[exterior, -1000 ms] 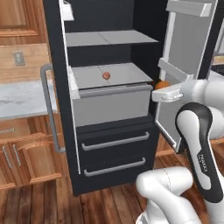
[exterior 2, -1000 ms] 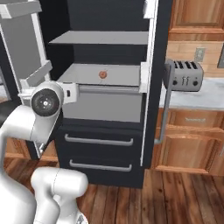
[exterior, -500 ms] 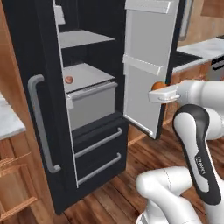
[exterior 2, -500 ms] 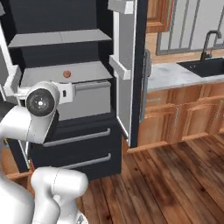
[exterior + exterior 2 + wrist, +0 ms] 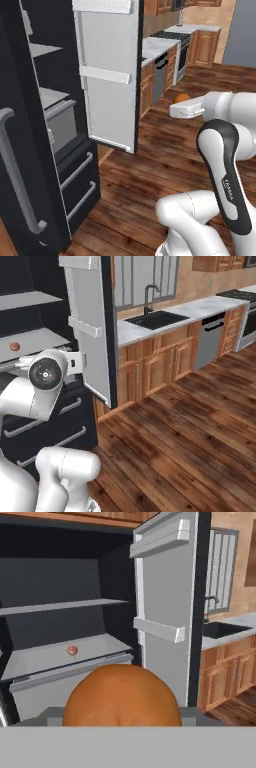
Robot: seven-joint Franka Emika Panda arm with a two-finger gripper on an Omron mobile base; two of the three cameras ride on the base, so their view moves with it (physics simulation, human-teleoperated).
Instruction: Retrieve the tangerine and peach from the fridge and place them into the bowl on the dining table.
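Tangerine [image 5: 121, 696] sits between the tips of my pincer [image 5: 179, 106], which is clamped on it; from the hand camera the fruit bulges large and evenly orange at the bottom of the picture, and from the left base camera it shows as a small orange ball just above my white wrist. Being round, it has no long axis to speak of, and I cannot tell which way its stem end faces. Small lettering runs along the dark band of my forearm, too tiny to read; no other writing is legible anywhere. Behind the fruit the black fridge [image 5: 60, 587] stands open, its pale door [image 5: 107, 75] swung wide with white bins across its inner face. On the grey shelf [image 5: 60, 654] over the drawer rests the peach [image 5: 72, 650], a small reddish ball well apart from my pincer. Off to the right run wooden cabinets, a marble surface [image 5: 170, 316] with a dark sink [image 5: 156, 319] and tap, above a plank floor [image 5: 190, 446].
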